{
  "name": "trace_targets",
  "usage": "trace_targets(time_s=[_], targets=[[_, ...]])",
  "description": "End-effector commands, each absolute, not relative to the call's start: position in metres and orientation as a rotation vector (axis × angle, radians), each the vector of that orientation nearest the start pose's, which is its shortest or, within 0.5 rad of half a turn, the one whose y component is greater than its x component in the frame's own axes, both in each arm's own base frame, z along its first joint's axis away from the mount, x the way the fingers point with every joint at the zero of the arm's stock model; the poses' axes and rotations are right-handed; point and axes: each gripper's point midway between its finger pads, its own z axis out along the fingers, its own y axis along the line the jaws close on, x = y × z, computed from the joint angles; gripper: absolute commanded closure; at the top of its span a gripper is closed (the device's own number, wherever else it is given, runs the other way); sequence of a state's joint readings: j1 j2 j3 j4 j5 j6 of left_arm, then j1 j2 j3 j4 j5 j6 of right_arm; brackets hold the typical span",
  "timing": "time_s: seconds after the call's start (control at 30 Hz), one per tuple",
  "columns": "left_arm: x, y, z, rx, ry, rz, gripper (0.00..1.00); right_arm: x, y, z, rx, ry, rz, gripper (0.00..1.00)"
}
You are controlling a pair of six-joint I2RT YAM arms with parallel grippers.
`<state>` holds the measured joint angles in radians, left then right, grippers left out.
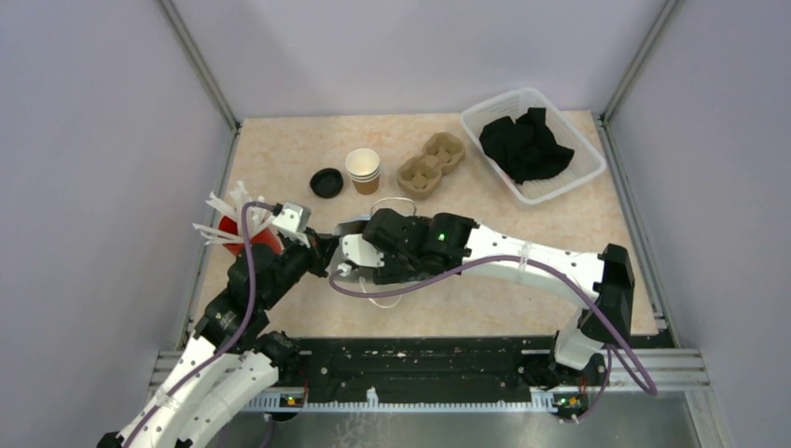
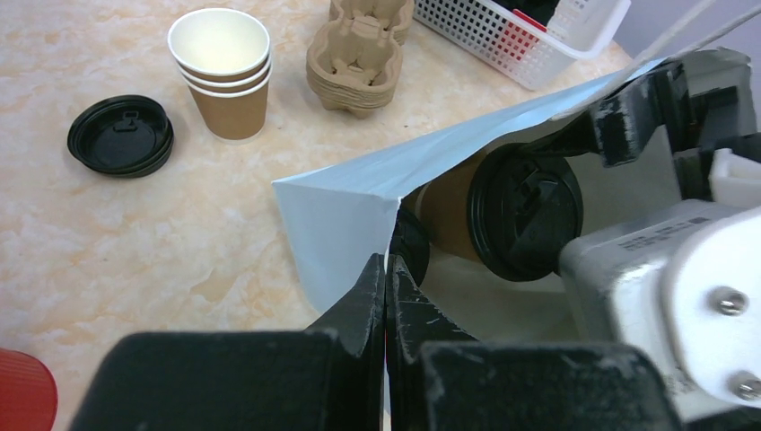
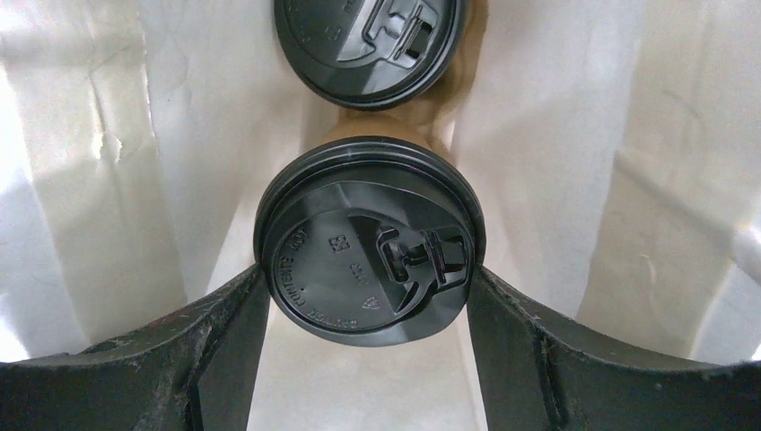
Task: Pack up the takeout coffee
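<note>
Right end effector [image 3: 368, 280] inside white paper bag [image 2: 341, 202], gripping lidded cup [image 3: 370, 241] by its black lid, second lidded cup [image 3: 370, 45] deeper in, partly cut off, left end effector [image 2: 388, 269] pinched shut on bag rim, bag mostly hidden from above, beige marbled table [image 1: 280, 159], lilac walls [image 1: 93, 140]

White shells and black joints make up the left arm [image 1: 219, 383] and right arm [image 1: 527, 257]; a purple cable [image 1: 466, 269] trails along each. The right wrist shows a green light [image 1: 439, 237] (and two silver screws [image 2: 729, 301]); its black fingers [image 3: 135, 368] are scuffed.
</note>
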<state>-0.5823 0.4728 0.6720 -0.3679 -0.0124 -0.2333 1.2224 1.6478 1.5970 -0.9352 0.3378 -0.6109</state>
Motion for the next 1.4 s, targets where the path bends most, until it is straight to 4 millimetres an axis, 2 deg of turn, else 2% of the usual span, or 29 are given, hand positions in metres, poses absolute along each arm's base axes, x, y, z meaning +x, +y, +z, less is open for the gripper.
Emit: trace_targets(time_s=[0.0,0.33,0.47,0.63,0.83,1.03,1.37], targets=[[0.204,-0.151,0.281,0.323,1.687,-0.627,1.0,0.215,0.333,0.204,-1.885,1.623,-0.187,0.52],[0.203,-0.151,0.276,0.359,1.696,-0.608,1.0,0.236,0.312,0.208,-1.762,1.644,-0.355,0.52],[0.2,-0.15,0.272,0.37,1.697,-0.609,1.0,0.244,0.309,0.203,-1.727,1.655,-0.354,0.52],[0.198,-0.149,0.27,0.364,1.693,-0.612,1.0,0.244,0.313,0.192,-1.719,1.655,-0.297,0.52],[0.198,-0.151,0.269,0.369,1.694,-0.621,1.0,0.245,0.3,0.177,-1.71,1.666,-0.318,0.52],[0.195,-0.152,0.265,0.371,1.702,-0.637,1.0,0.258,0.294,0.184,-1.608,1.643,-0.391,0.52],[0.194,-0.15,0.262,0.383,1.705,-0.627,1.0,0.263,0.288,0.179,-1.558,1.649,-0.398,0.52]])
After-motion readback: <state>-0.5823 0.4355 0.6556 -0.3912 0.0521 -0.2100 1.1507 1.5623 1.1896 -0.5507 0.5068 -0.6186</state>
